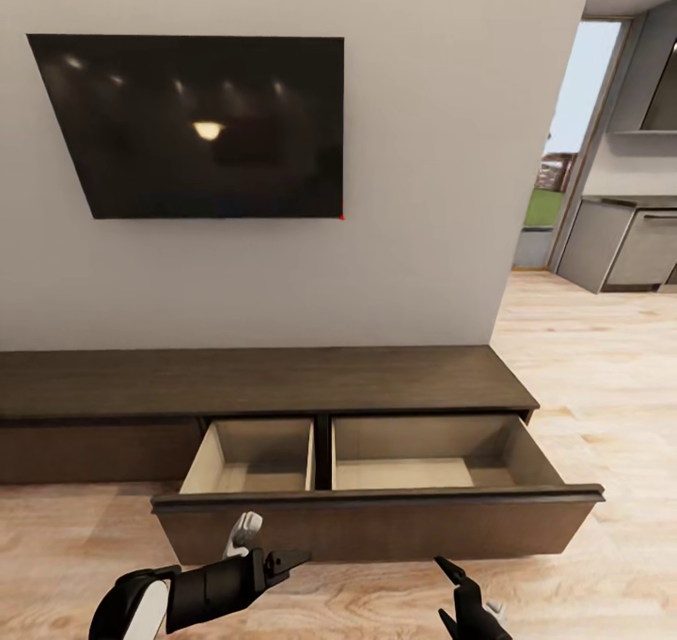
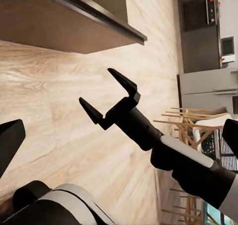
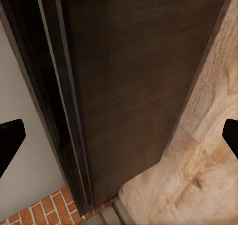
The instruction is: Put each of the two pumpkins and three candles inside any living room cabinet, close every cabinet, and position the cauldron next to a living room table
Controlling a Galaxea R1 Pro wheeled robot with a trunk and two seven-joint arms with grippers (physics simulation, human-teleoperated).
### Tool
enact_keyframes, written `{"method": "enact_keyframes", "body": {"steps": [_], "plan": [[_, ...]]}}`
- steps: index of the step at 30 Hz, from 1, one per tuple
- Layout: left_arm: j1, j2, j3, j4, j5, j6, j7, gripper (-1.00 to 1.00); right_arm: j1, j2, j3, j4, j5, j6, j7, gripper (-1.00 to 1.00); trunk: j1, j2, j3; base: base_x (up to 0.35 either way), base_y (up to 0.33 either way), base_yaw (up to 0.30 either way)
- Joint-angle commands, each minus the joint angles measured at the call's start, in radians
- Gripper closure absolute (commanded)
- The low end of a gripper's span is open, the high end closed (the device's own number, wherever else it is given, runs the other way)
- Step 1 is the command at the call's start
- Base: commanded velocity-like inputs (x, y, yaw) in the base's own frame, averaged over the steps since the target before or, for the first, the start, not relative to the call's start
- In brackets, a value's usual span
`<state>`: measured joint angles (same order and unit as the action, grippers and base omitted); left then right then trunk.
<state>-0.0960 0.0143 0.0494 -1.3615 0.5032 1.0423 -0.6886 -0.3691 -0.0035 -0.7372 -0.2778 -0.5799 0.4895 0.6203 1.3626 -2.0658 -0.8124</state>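
You are facing the cabinet (image 1: 273,382), the long low dark-brown unit under the wall-mounted TV (image 1: 193,123). Its wide drawer (image 1: 376,518) is pulled out toward you, showing two pale wood compartments, a narrower one at about 11 o'clock from your grippers and a broader one at 1 o'clock; both look bare inside. The dark drawer front sits just ahead of your arms, above the light wood floor (image 1: 602,377).

Your left gripper (image 1: 282,561) is at roughly 7 o'clock in the head view, low and just short of the drawer front; its fingers are spread open. Your right gripper (image 2: 110,97) is at about 5 o'clock, and the left wrist view shows its fingers spread wide apart with nothing between them, over bare floor beside the drawer's corner.

The right wrist view looks along the drawer front (image 3: 129,86) from close by, with floor on one side.

At 2 o'clock, through the opening, grey kitchen units (image 1: 625,245) stand well apart from the cabinet
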Motion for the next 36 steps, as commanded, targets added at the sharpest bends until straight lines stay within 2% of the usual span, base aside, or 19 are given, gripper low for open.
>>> {"method": "enact_keyframes", "body": {"steps": [1,6,18,20,22,23,25,26,28,31,36], "plan": [[-0.001,0.0,0.001,0.001,-0.005,0.004,-0.006,-1.0,-0.001,0.0,-0.004,0.0,-0.004,0.007,0.0,-1.0,-0.004,0.007,0.002,0.0,0.0,0.0],[-0.003,0.0,0.002,0.004,-0.006,0.003,-0.006,-1.0,-0.001,0.0,-0.005,0.0,-0.003,0.007,-0.037,-1.0,-0.023,0.042,0.018,0.0,0.0,0.0],[-0.004,0.0,0.003,0.005,-0.006,0.002,-0.006,-1.0,-0.001,0.002,-0.001,-0.002,-0.001,0.01,-0.345,-1.0,-0.069,0.126,0.056,0.0,0.0,0.0],[-0.005,0.0,0.003,0.005,-0.007,0.002,-0.006,-1.0,-0.001,0.003,0.011,-0.003,0.0,0.012,-0.406,-1.0,-0.077,0.14,0.062,0.0,0.0,0.0],[-0.008,0.0,0.002,0.006,-0.012,0.002,-0.001,-1.0,-0.001,0.003,0.061,-0.004,-0.001,0.012,-0.515,-1.0,-0.085,0.154,0.068,0.0,0.0,0.0],[-0.008,0.0,0.002,0.006,-0.013,0.002,0.007,-1.0,-0.001,0.003,0.082,-0.005,-0.001,0.011,-0.549,-1.0,-0.088,0.161,0.071,0.0,0.0,0.0],[-0.008,0.0,0.002,0.007,-0.013,0.002,0.037,-1.0,-0.001,0.003,0.116,-0.007,-0.001,0.009,-0.604,-1.0,-0.096,0.175,0.077,0.0,0.0,0.0],[-0.008,-0.001,0.003,0.007,-0.013,0.002,0.071,-1.0,-0.001,0.004,0.13,-0.009,0.0,0.007,-0.631,-1.0,-0.1,0.182,0.081,0.0,0.0,0.0],[-0.008,-0.008,0.003,0.008,-0.012,0.0,0.141,-1.0,-0.001,0.01,0.142,-0.01,0.001,-0.017,-0.683,-1.0,-0.108,0.196,0.087,0.0,0.0,0.0],[-0.008,-0.023,0.002,0.008,-0.012,-0.003,0.201,-1.0,-0.001,0.019,0.151,-0.011,0.0,-0.058,-0.759,-1.0,-0.119,0.217,0.096,0.0,0.0,0.0],[-0.008,-0.051,0.001,0.009,-0.013,-0.005,0.293,-1.0,-0.001,0.066,0.216,-0.013,-0.001,-0.088,-0.806,-1.0,-0.138,0.252,0.112,0.0,0.0,0.0]]}}
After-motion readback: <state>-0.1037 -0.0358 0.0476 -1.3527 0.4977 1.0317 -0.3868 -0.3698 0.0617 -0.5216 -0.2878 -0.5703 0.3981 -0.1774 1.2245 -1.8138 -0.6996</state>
